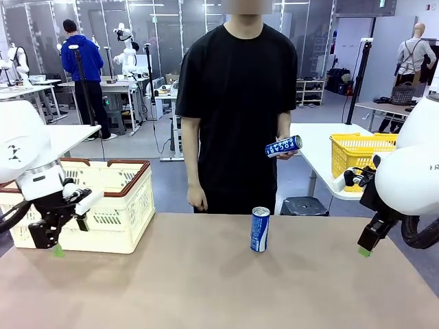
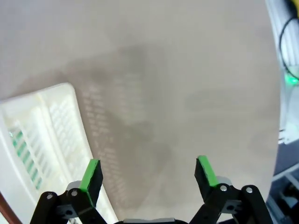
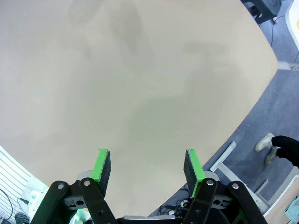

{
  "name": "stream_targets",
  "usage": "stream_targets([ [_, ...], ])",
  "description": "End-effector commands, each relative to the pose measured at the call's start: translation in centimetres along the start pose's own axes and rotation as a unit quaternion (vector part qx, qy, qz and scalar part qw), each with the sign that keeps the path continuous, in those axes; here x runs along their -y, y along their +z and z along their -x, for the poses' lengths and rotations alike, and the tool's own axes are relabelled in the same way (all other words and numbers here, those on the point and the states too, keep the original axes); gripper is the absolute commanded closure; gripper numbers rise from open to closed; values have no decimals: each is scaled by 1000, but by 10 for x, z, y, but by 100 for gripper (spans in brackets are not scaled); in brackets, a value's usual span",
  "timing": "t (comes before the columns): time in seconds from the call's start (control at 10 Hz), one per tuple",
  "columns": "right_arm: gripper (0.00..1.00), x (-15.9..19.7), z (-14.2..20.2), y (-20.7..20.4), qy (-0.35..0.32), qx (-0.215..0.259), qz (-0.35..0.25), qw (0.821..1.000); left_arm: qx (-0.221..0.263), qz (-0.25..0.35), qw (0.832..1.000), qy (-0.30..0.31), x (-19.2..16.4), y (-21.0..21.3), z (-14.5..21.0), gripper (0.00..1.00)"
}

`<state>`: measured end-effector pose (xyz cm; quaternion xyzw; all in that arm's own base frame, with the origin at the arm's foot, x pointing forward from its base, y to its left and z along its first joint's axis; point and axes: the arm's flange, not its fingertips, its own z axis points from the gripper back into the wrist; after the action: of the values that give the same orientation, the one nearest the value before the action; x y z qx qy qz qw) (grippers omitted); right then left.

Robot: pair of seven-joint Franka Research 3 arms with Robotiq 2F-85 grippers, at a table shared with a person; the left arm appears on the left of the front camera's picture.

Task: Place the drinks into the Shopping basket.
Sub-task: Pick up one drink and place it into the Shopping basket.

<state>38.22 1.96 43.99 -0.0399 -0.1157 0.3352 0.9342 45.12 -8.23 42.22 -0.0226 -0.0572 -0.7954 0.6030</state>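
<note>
One blue drink can (image 1: 260, 229) stands upright on the tan table (image 1: 206, 295), near its far edge at the middle. The person across the table holds a second blue can (image 1: 283, 146) sideways in one hand at waist height. The cream-white Shopping basket (image 1: 110, 205) with its brown rim sits at the table's left; its corner (image 2: 42, 135) shows in the left wrist view. My left gripper (image 1: 58, 248) (image 2: 148, 172) hangs open just in front of the basket, nothing between its fingers. My right gripper (image 1: 365, 250) (image 3: 147, 163) is open over bare table at the right, well apart from the standing can.
A bright yellow mesh basket (image 1: 360, 154) rests on a white table (image 1: 319, 147) behind, at the right. The person (image 1: 236, 110) stands close to the far edge. In the right wrist view the table's edge (image 3: 243, 126) runs nearby, with floor beyond.
</note>
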Motion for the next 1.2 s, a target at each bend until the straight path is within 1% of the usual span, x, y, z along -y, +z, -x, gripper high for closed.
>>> stream_targets([
  [0.0,21,0,2,0,-2,1,-1,1000,17,3,1000,-26,-22,15,-36,0],
  [0.1,21,0,2,0,-2,1,-1,1000,35,-8,999,-26,-29,22,-56,0],
  [0.3,21,0,2,0,-2,1,-1,1000,36,-39,998,-28,-52,39,-98,0],
  [0.4,21,0,2,0,-2,1,-1,1000,43,-48,996,-54,-68,45,-129,0],
  [0.5,21,0,2,0,-2,1,-1,1000,41,-47,996,-62,-88,46,-156,0],
  [0.6,21,0,2,0,-2,1,-1,1000,50,-44,994,-84,-108,46,-179,0],
  [0.9,21,0,2,0,-2,1,-1,1000,31,-52,991,-121,-179,32,-247,0],
  [1.1,21,0,2,0,-2,1,-1,1000,49,-40,988,-143,-215,7,-282,0],
])
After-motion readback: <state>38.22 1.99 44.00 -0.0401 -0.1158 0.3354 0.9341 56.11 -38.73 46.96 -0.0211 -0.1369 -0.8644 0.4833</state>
